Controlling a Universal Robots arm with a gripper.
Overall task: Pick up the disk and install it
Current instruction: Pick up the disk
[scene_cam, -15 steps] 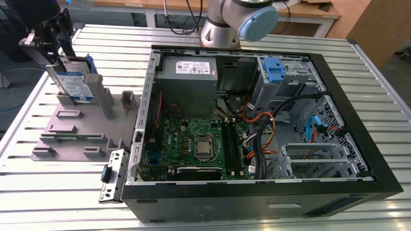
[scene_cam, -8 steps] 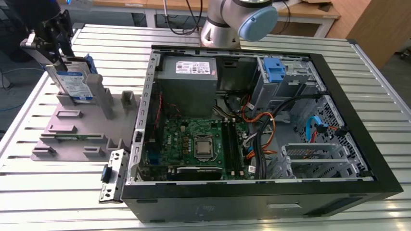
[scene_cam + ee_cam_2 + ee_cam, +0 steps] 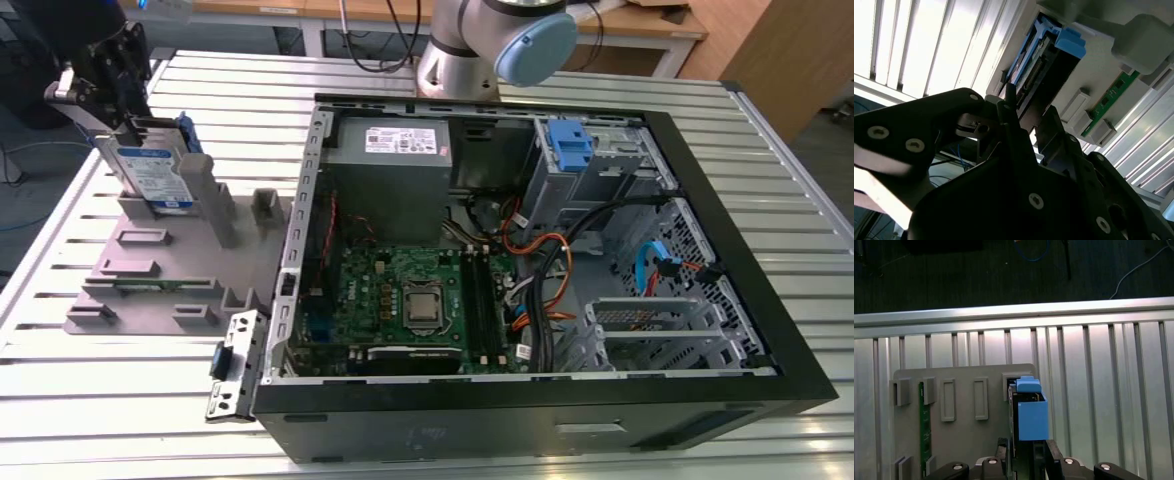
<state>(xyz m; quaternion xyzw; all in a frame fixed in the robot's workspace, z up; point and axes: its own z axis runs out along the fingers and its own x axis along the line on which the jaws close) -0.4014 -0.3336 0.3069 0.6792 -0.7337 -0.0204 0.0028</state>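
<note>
The gripper (image 3: 131,125) is hanging over the grey holder (image 3: 160,270) at the exterior view's left, well apart from the open computer case (image 3: 747,250). The disk (image 3: 158,175) is standing on edge at the far end of that holder, label facing the camera and a blue rail along its far side. Its lower edge is meeting the holder; whether it is seated or just lifted cannot be told.

In the first wrist view the gripper (image 3: 1025,452) is narrowed about the disk (image 3: 1026,415), one finger (image 3: 1002,447) lying against each broad face and the blue rail facing the camera. In the second wrist view the gripper (image 3: 1029,120) is bracketing the near end of the disk (image 3: 1041,65) in the same way. The pincer appears to be clamping the disk.

A green memory stick (image 3: 925,425) is sitting in a slot of the holder (image 3: 964,440), apart from the disk.

Inside the case, the power supply (image 3: 394,150) is lying at the far side, the motherboard (image 3: 400,290) below it, and a blue clip (image 3: 570,145) is standing at the far corner bay. Holder and case are resting on the slatted metal table (image 3: 107,400).
</note>
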